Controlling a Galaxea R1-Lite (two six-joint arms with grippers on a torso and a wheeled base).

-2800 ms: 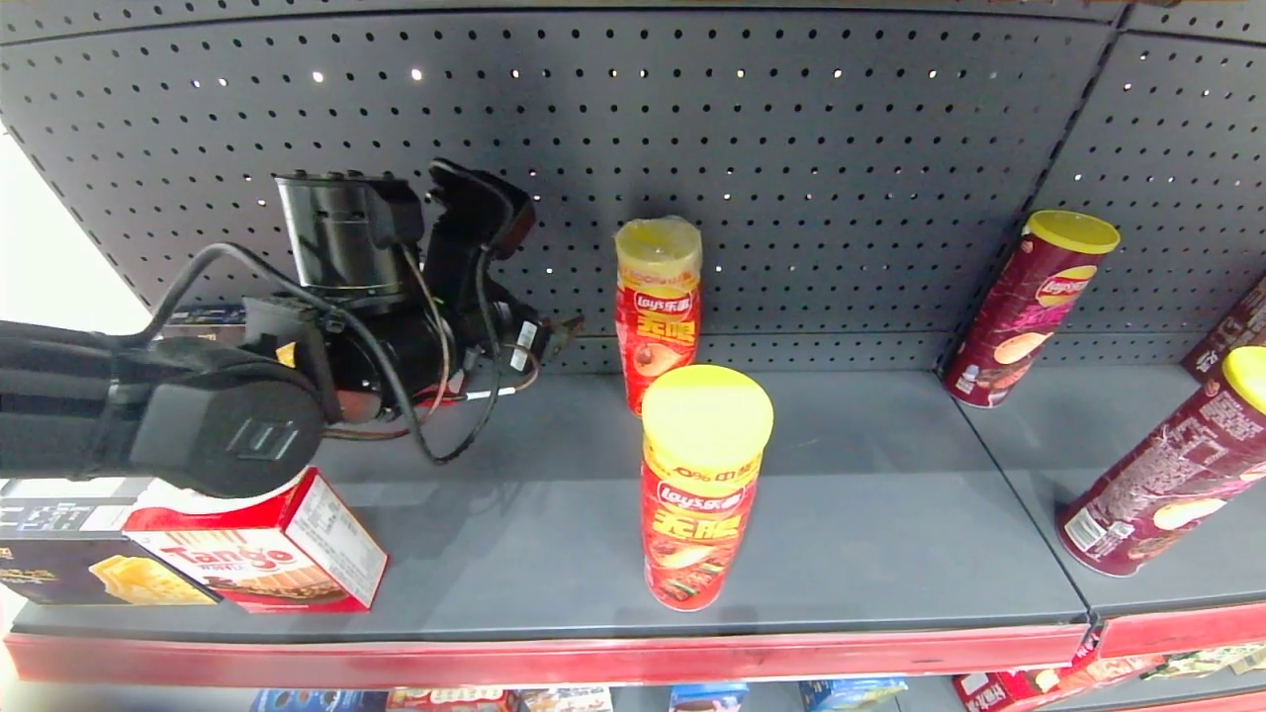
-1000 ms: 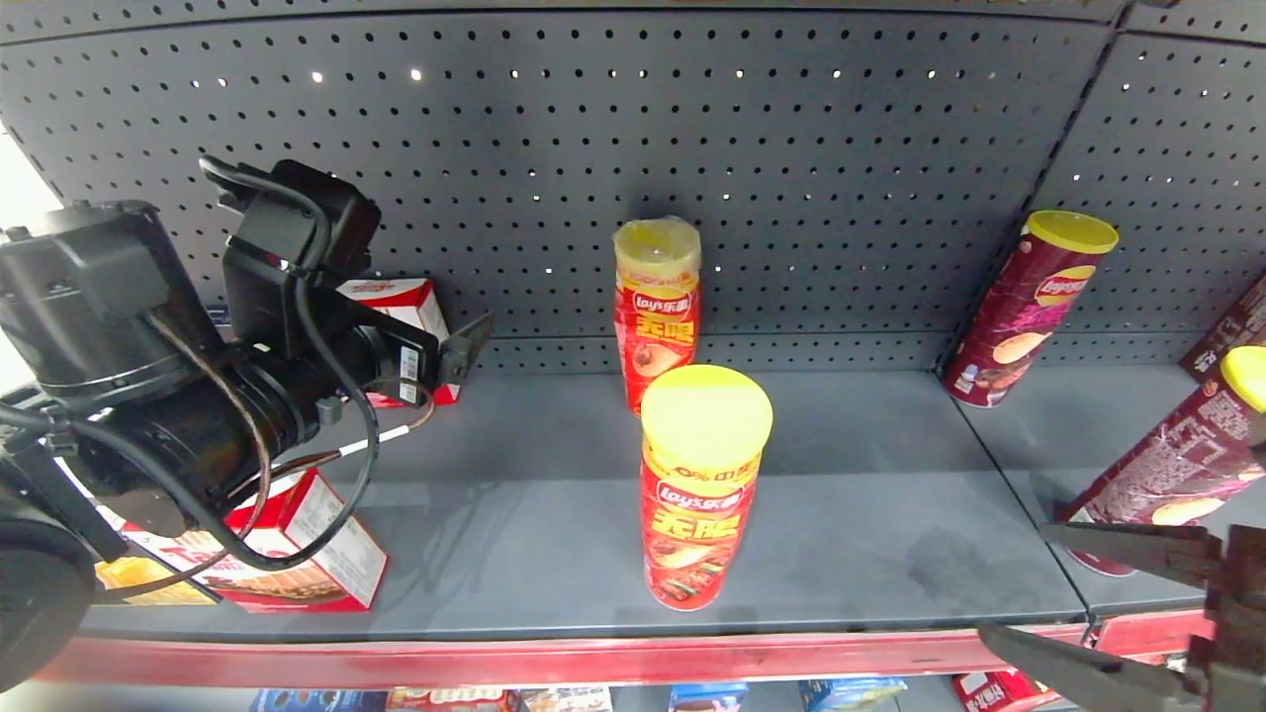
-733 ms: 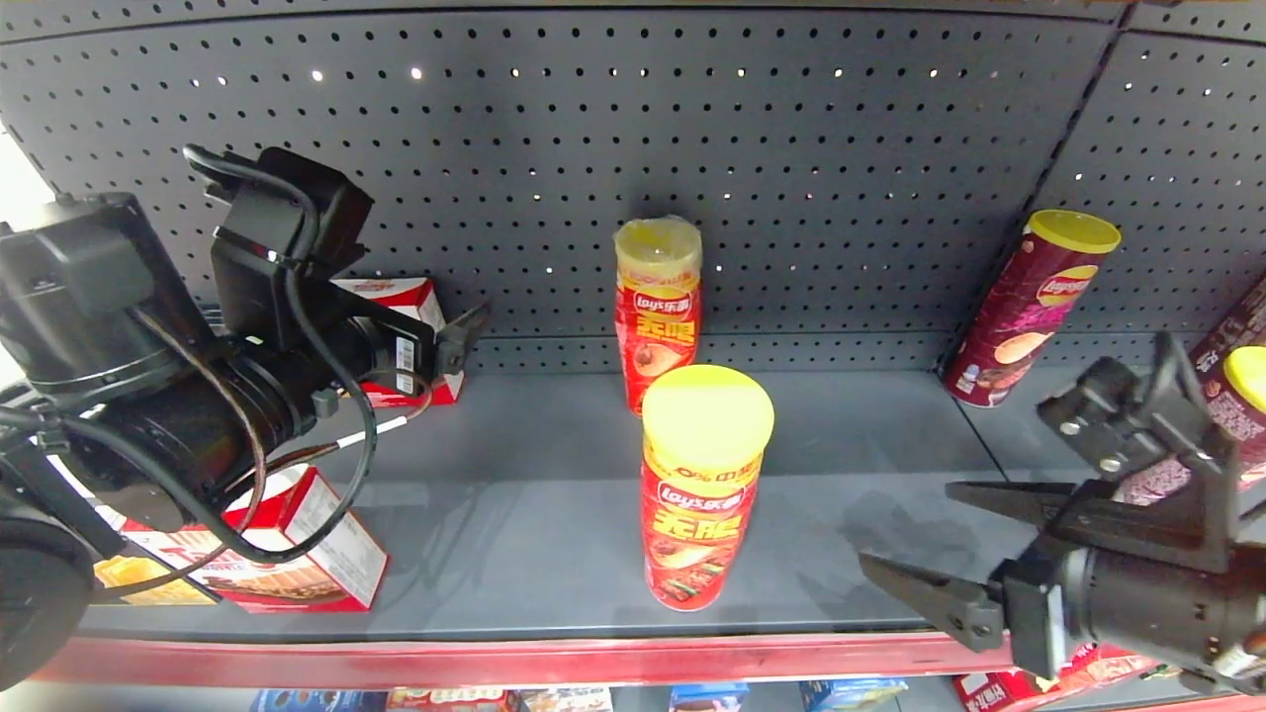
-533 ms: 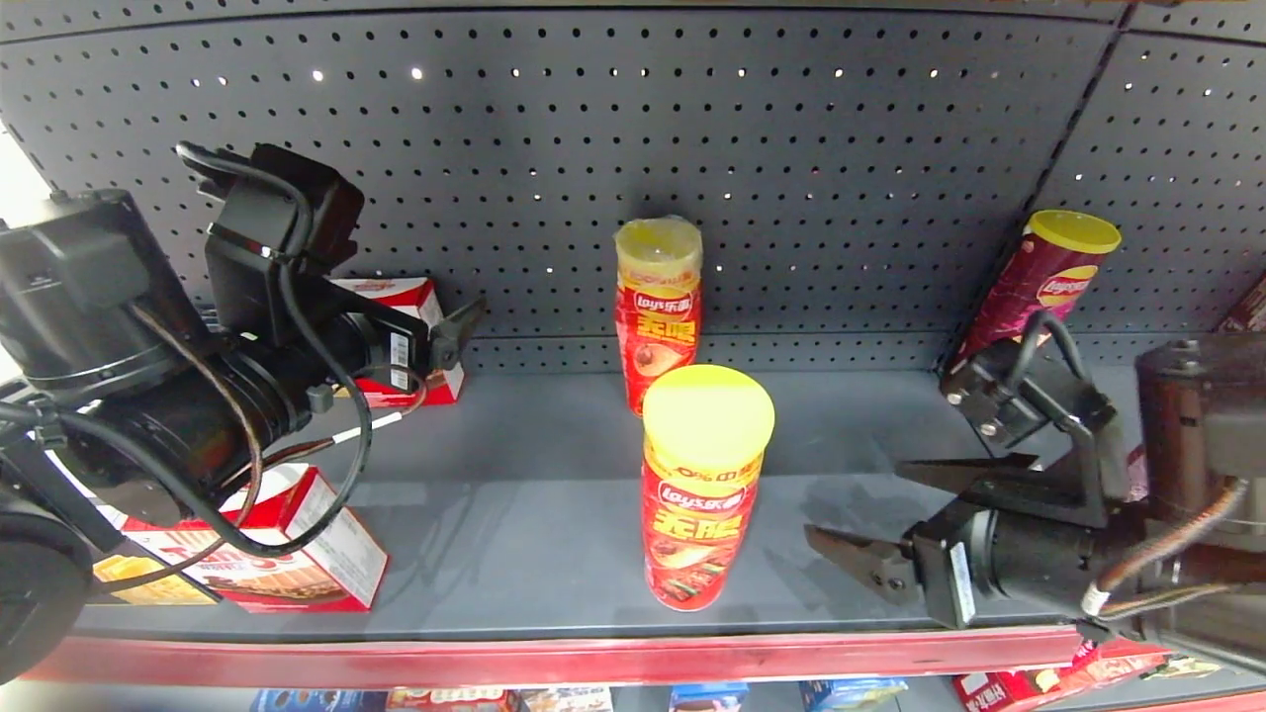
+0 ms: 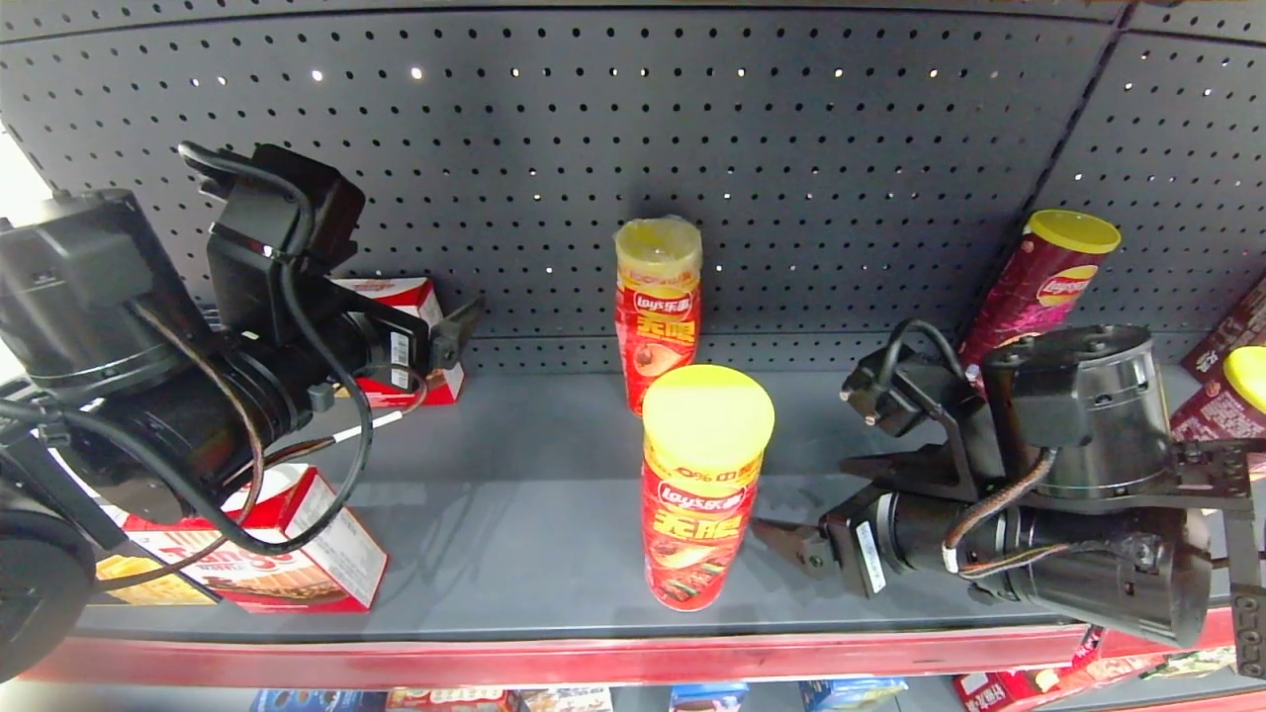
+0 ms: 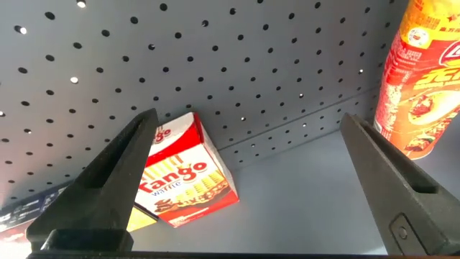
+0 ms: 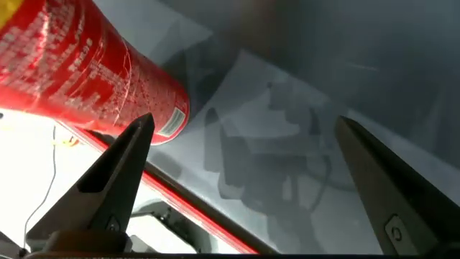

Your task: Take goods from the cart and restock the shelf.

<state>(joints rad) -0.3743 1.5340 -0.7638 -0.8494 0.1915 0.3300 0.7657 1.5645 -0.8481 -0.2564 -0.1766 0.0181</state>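
Grey shelf (image 5: pixel 514 534), front can (image 5: pixel 700 485) upright near the edge, rear can (image 5: pixel 657 307) upright by the pegboard (image 5: pixel 791 148) — both red with yellow lids, left gripper (image 5: pixel 453 334) beside a wafer box (image 5: pixel 413 307) at the back, right gripper (image 5: pixel 799 496), jaws parted, just right of the front can, maroon can (image 5: pixel 1039 282) tilted behind it.

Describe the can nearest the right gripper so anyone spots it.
On the grey shelf, mid-span, a red rear can stands at the pegboard, a red front can near the red lip. Pick the front one, beside the right gripper.
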